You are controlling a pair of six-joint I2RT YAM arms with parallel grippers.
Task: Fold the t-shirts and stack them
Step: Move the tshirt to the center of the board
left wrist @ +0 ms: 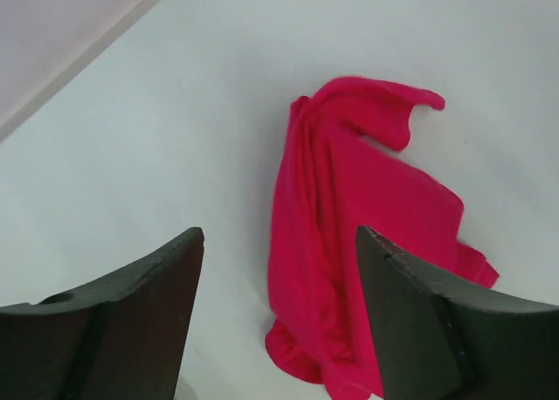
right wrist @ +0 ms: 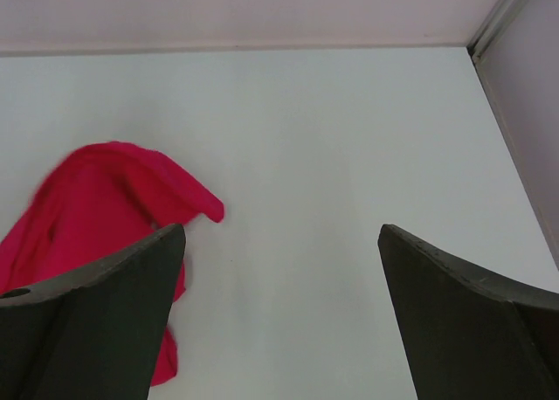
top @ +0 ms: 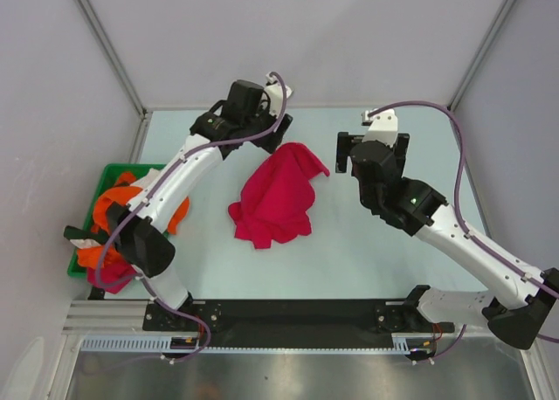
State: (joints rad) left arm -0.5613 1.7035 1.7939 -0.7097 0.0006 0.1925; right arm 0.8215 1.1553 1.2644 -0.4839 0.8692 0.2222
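- The crimson t-shirt [top: 275, 195] lies crumpled in a heap near the middle of the worktop [top: 367, 260].
- The left gripper [left wrist: 279, 238] hangs at the heap's 12 o'clock, fingers spread and holding nothing.
- The right gripper [right wrist: 281, 230] sits at the heap's 2 o'clock, spread wide and empty.
- The orange t-shirts [top: 109, 203] are bunched in the green tray [top: 109, 168], at the heap's 9 o'clock.

Table [top: 367, 251] lies open right of the crumpled crimson shirt [top: 278, 196] — heaped green tray [top: 118, 169] blocks the left edge.
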